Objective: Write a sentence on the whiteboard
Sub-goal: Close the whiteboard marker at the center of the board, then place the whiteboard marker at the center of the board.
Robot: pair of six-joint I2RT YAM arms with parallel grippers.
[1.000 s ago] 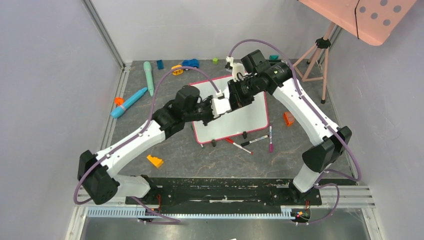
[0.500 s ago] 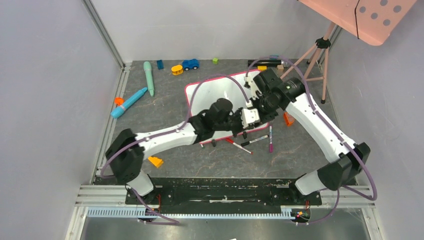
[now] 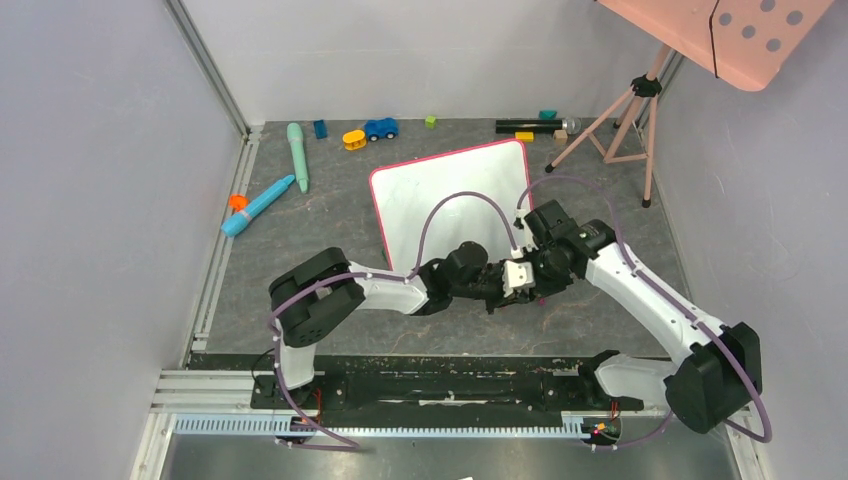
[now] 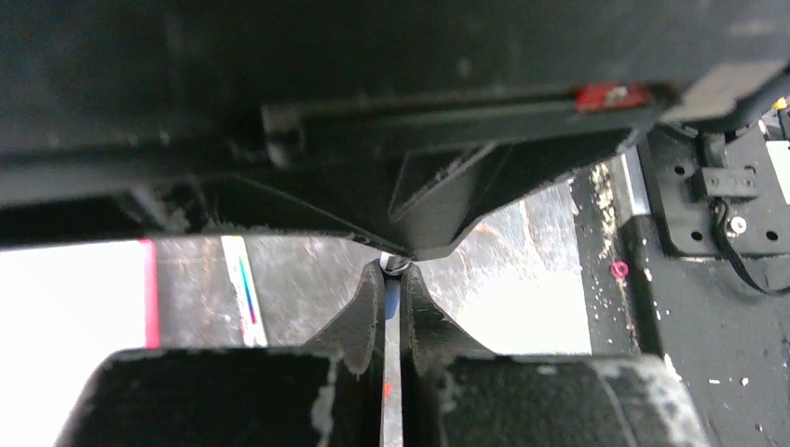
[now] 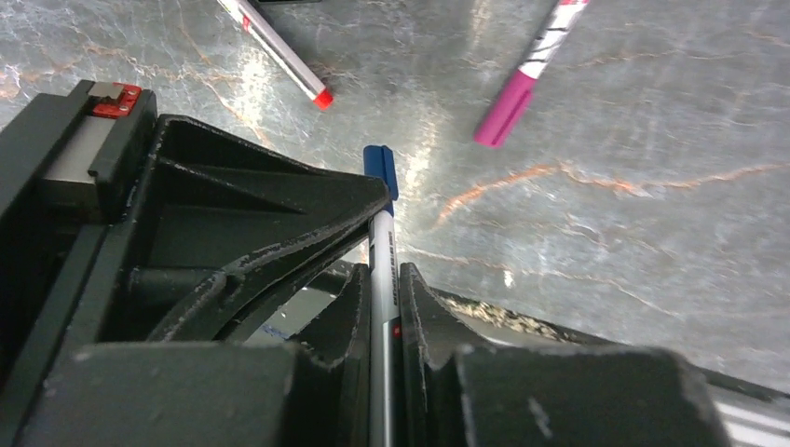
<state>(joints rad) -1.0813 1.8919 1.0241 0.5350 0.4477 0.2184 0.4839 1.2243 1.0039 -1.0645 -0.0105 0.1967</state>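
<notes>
Between the fingers (image 5: 354,300) of the right gripper (image 5: 382,279) sits a white marker with a blue cap (image 5: 379,233), clamped firmly, with the cap sticking out past the tips. Directly opposite, the left gripper (image 4: 392,279) noses up against it. Its fingers (image 4: 363,317) are pressed together, and a sliver of blue and white shows at their tips, though whether they pinch it cannot be told. On the marbled grey bench (image 5: 652,186) just beyond lie a red-tipped marker (image 5: 279,47) and a magenta marker (image 5: 526,74). From above, both arms meet at the near edge of the whiteboard (image 3: 450,190), which lies flat at mid-bench. Its pink-red frame is visible, but any writing is too faint to read. A blue toy car (image 3: 380,127) rests near the far edge.
</notes>
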